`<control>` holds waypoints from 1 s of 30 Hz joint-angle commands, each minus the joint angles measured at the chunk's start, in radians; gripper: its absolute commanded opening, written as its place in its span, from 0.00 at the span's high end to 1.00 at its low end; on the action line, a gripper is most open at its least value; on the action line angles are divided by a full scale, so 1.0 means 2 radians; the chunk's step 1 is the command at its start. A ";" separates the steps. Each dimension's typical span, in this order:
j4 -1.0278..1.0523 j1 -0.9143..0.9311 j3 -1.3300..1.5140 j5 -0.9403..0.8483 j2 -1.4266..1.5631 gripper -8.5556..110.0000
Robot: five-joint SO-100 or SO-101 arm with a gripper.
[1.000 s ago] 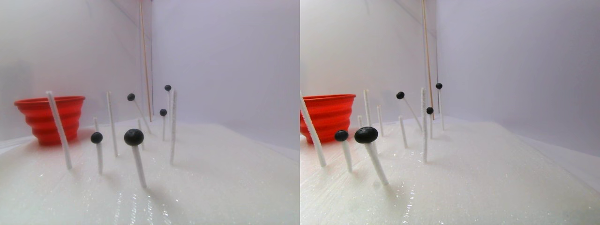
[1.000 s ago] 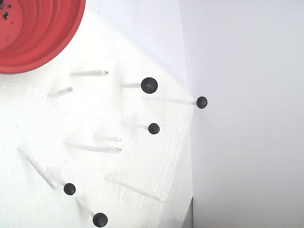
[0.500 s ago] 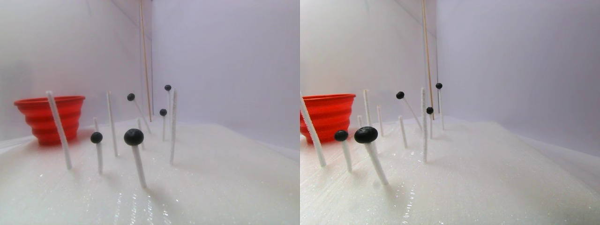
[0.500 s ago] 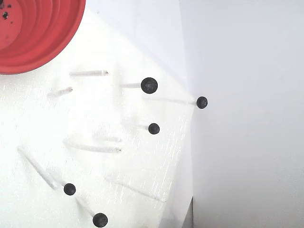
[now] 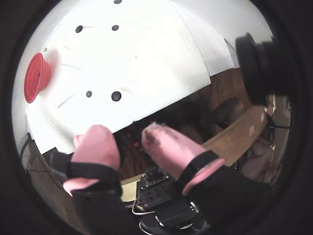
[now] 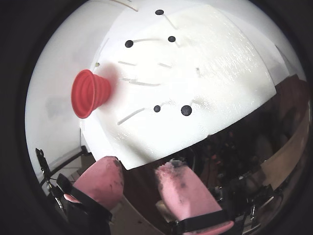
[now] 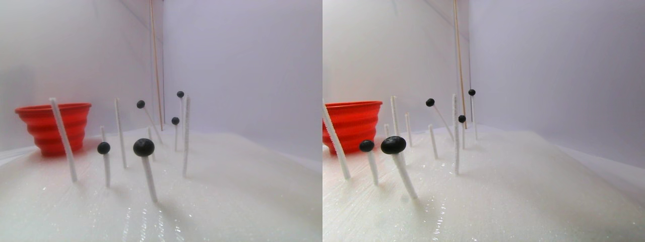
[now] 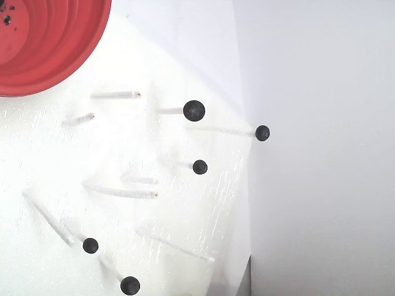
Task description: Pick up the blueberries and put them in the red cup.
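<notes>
Several blueberries sit on top of thin white stalks that stand in a white foam board (image 8: 185, 209); one berry (image 8: 194, 110) is near the middle, another (image 7: 143, 147) is closest in the stereo pair view. In both wrist views they are small dark dots (image 5: 116, 96) (image 6: 186, 110). The red cup (image 8: 74, 55) (image 7: 53, 126) stands at the board's corner, also seen in both wrist views (image 5: 36, 78) (image 6: 95, 90). My gripper (image 5: 128, 134) (image 6: 139, 166) has pink padded fingers. It is open and holds nothing, off the board's near edge and far from the berries.
Bare white stalks (image 7: 63, 138) lean among the berry stalks. A thin wooden rod (image 7: 156, 60) rises at the back by the white walls. Beyond the board's edge lie dark clutter and a wooden surface (image 5: 239, 132). A black camera body (image 5: 254, 54) juts in at the right.
</notes>
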 commanded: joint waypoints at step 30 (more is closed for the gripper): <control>-0.173 -0.001 0.115 -0.146 -0.156 0.80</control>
